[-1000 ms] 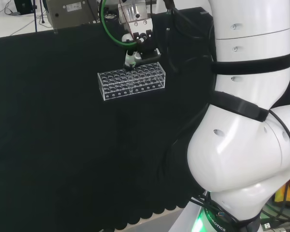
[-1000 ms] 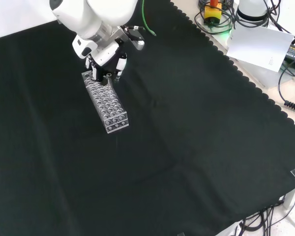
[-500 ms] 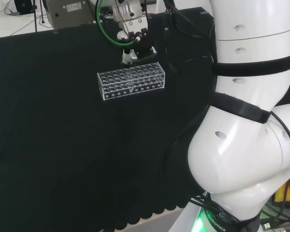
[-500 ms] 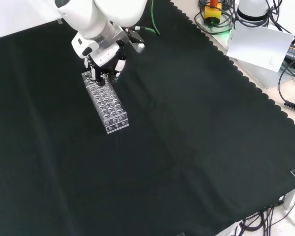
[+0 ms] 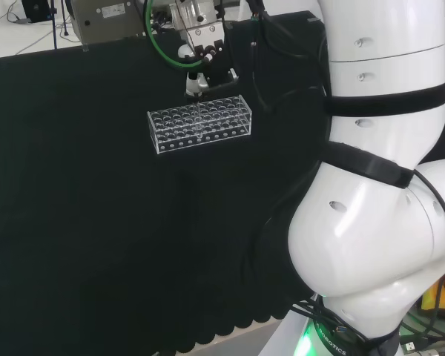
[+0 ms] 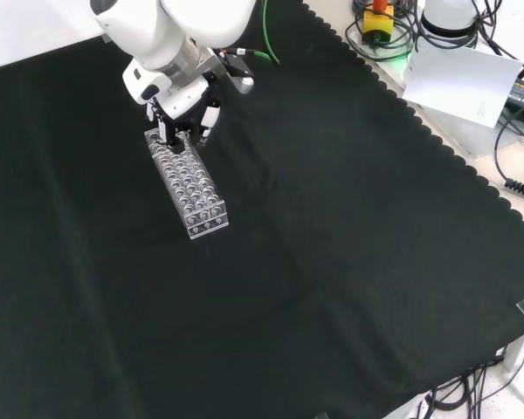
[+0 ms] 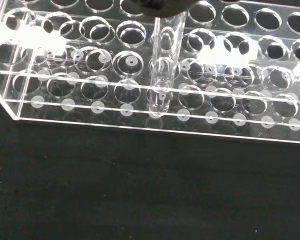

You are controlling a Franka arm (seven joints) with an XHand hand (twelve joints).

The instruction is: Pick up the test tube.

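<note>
Head view: A clear rack (image 5: 199, 124) with rows of round holes lies on the black cloth (image 5: 96, 222), its long side running left to right. The hand (image 5: 200, 70) hangs just above the rack's far edge, fingers pointing down and drawn together over a thin clear test tube (image 5: 199, 111). The tube shows as a faint upright line reaching down into the rack's middle. The arm's white links (image 5: 378, 185) stand at the right.

Front view: The rack (image 6: 187, 182) runs from upper left to lower right. The hand (image 6: 182, 113) sits over the rack's far, upper end, below a white link of the arm. The fingers (image 6: 171, 131) point down and are closed in together. The tube cannot be made out against the clear rack here.

Wrist view: This view alone shows the test tube (image 7: 164, 65) plainly. It is a clear, round-bottomed cylinder with its long axis upright. Its rounded lower end sits within a hole in the row nearest the rack's (image 7: 90, 107) front wall. Its upper end meets a dark part of the hand (image 7: 162, 6), where the grip closes on it. The surrounding holes hold no other tubes.
</note>
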